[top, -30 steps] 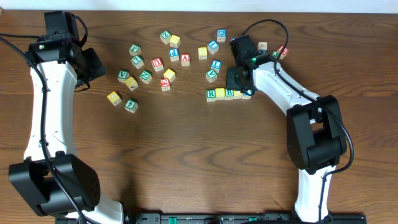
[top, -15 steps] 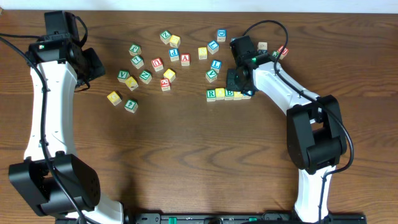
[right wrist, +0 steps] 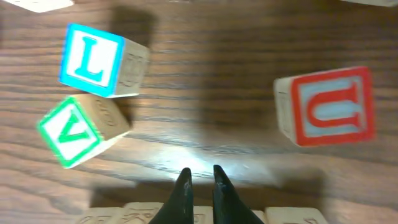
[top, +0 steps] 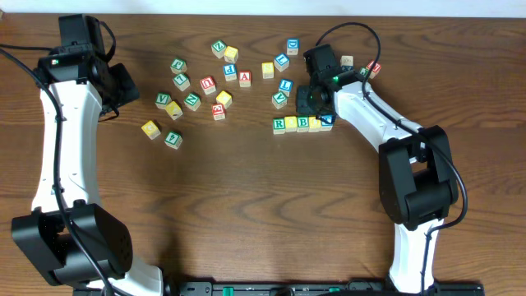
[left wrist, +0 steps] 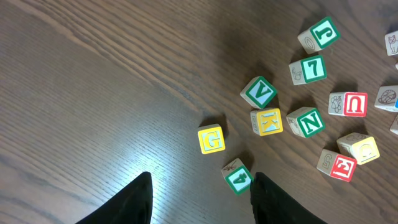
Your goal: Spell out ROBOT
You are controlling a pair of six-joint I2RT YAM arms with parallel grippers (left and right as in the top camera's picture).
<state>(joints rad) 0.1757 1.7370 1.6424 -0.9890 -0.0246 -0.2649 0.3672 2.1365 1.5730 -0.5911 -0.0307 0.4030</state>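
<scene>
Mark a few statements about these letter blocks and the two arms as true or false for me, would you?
1. The green R cube sits at one end of the row. True.
2. The right gripper holds a cube. False: its fingers are closed with nothing between them.
3. The left gripper is open. True.
4. The L cube is framed in red. False: its frame is blue; the U cube is the red one.

Dark brown wood-grain bench (top: 246, 205), a pale strip (top: 246, 6) along its far edge, lamp glare (left wrist: 155, 146) on the grain.
</scene>
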